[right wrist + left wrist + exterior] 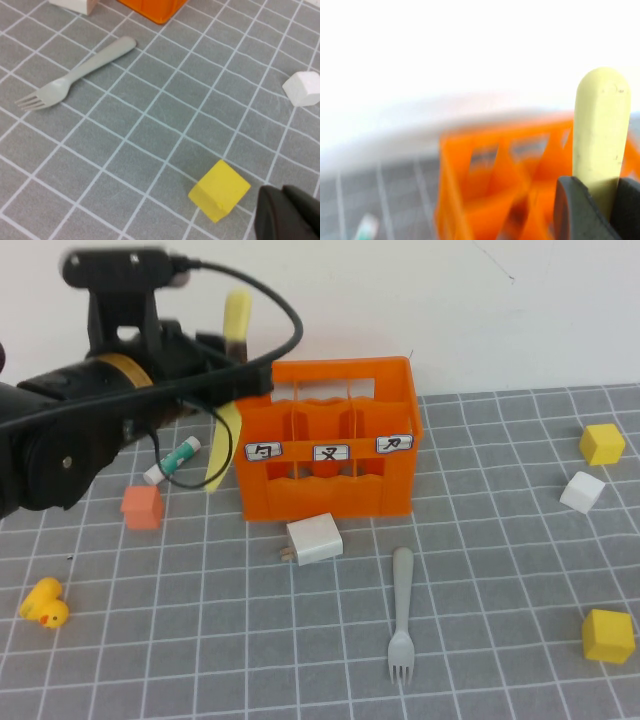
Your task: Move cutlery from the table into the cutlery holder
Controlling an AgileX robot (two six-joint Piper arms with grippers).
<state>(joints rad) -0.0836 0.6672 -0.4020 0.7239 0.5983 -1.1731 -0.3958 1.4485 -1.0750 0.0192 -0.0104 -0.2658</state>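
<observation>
My left gripper (238,375) is shut on the pale-yellow knife (237,312), held nearly upright in the air just left of the orange cutlery holder (330,490). Its blade hangs down beside the crate's left wall. The left wrist view shows the knife's rounded handle (600,130) rising between the dark fingers (575,210), with the holder (485,175) blurred behind. A grey fork (402,615) lies on the grid table (500,570) in front of the holder, tines toward me. My right gripper (287,215) hovers shut near a yellow cube, with the fork (80,70) farther off.
A small white box (314,539) lies against the holder's front. Left of it are an orange-red cube (142,507), a white-green tube (172,460) and a yellow duck (45,603). On the right are two yellow cubes (602,443) (608,635) and a white cube (582,491).
</observation>
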